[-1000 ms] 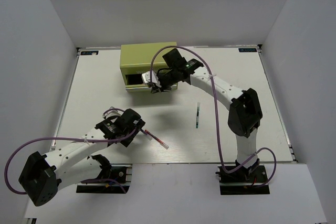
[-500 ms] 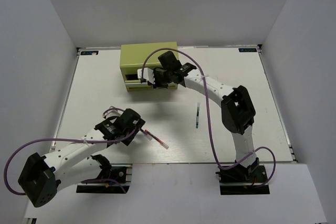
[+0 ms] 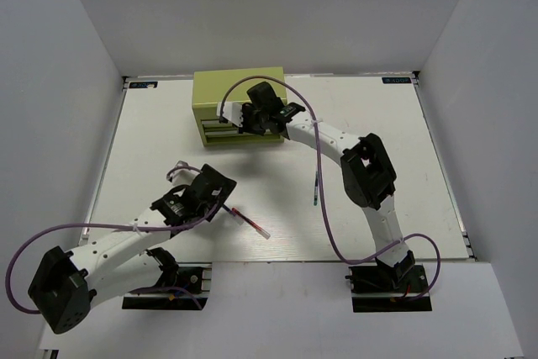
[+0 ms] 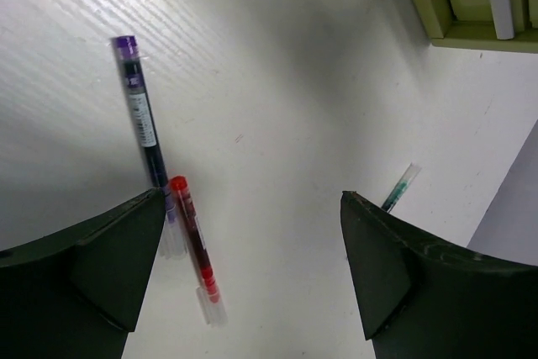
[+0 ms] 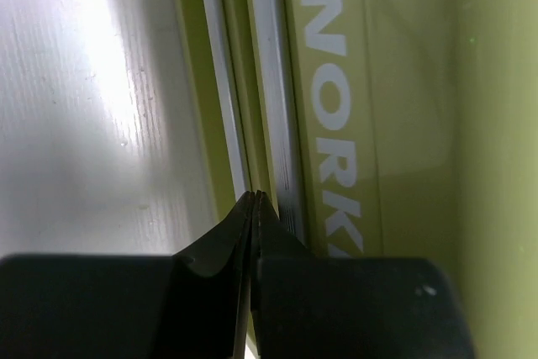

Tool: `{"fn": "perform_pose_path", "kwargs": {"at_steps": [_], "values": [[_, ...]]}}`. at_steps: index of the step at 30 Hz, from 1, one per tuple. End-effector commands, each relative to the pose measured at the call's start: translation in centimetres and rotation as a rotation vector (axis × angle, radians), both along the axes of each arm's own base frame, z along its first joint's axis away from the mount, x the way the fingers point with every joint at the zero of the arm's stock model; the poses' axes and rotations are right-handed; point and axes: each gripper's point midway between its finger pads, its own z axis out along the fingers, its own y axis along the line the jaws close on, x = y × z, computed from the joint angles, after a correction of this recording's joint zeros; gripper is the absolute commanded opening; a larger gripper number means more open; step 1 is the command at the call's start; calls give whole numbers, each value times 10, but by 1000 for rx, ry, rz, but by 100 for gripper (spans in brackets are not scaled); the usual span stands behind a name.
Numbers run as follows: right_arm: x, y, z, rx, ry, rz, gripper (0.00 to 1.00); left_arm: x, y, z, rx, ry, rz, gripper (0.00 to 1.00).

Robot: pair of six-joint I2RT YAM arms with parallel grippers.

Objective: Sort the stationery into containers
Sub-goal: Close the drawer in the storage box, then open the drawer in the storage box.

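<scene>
**Left fingers** (image 3: 220,201): spread wide and holding nothing. They hang above the table (image 3: 378,124) without touching any pen. In the wrist view the two dark fingers frame a stretch of bare white table.

**Right fingers** (image 5: 254,208): pressed fully together with nothing between them. Their tips rest against the front of the olive-green tool chest (image 3: 235,94), at the seam beside a silver drawer rail (image 5: 271,81). White embossed lettering (image 5: 332,124) runs just beside the contact point. The drawer fronts appear pushed in flush.

**Stationery on the table:**
- A red pen (image 4: 195,250) lies flat close to the left fingers, towards one side of their gap.
- A purple-capped pen (image 4: 141,119) with a dark barrel lies beside the red pen. Its lower end meets the red pen's cap, and whether the two overlap cannot be told.
- A green pen (image 4: 400,188) lies well apart from that pair, near the middle of the table. In the left wrist view one finger partly hides it.

**Obstructions:** the right forearm and its purple cable (image 3: 324,199) pass over the table between the chest and the green pen. The chest stands at the far edge of the table, well apart from the left fingers.
</scene>
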Motion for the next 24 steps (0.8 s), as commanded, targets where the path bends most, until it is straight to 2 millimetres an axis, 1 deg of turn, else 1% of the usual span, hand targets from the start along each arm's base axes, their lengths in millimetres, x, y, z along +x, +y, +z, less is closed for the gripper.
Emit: {"fn": "perform_pose_path", "kwargs": {"at_steps": [1,3,4,5,6,7,8,9,10,11,12,13,14,15,16,17,18,19,20,21,22,23,24], "values": [[38,-1,37,63,-129,-95,0,18,-5,10,0,-82,10,94],[40,-3,38,62,-135,-108,0,23,-7,9,23,-99,-4,94],[46,-11,37,59,-131,-129,0,29,-10,16,9,-135,-4,94],[42,-7,38,60,-133,-123,0,32,-12,16,13,-143,-12,94],[44,-10,36,59,-127,-133,0,35,-13,16,29,-153,-18,94],[44,-11,38,59,-125,-136,0,39,-17,22,5,-179,-16,94],[42,-12,39,62,-116,-131,0,42,-16,22,13,-187,-16,94],[36,-11,40,71,-89,-105,0,46,-16,26,17,-206,-13,94],[30,-14,49,93,-68,-77,0,45,-15,22,20,-212,-18,94],[22,-17,41,85,-33,-63,0,50,-20,29,-13,-248,-14,94],[8,-17,47,111,10,-8,1,53,-19,31,-18,-264,-9,94],[-2,-22,55,122,23,11,1,56,-17,32,-28,-277,1,94],[-6,-26,58,135,36,19,6,59,-20,32,-44,-295,3,94],[-28,-34,63,158,72,56,9,62,-20,30,-47,-293,5,93],[-34,-37,66,171,82,58,11,65,-20,28,-51,-291,9,93],[-37,-42,69,182,88,58,19,66,-21,25,-47,-286,8,93],[-50,-52,62,182,126,53,25,73,-27,25,-59,-277,0,93],[-53,-57,76,212,117,35,29,78,-28,23,-62,-271,4,93],[-52,-64,80,233,121,8,34,79,-34,21,-78,-267,-15,93],[-61,-73,78,236,148,-12,35,87,-38,27,-94,-276,-14,93],[-62,-80,89,259,135,-25,35,88,-42,22,-97,-268,-23,93],[-63,-89,97,279,126,-40,35,94,-45,15,-98,-251,-28,93],[-65,-93,100,296,142,-58,35,101,-48,20,-118,-271,-24,92]]}}
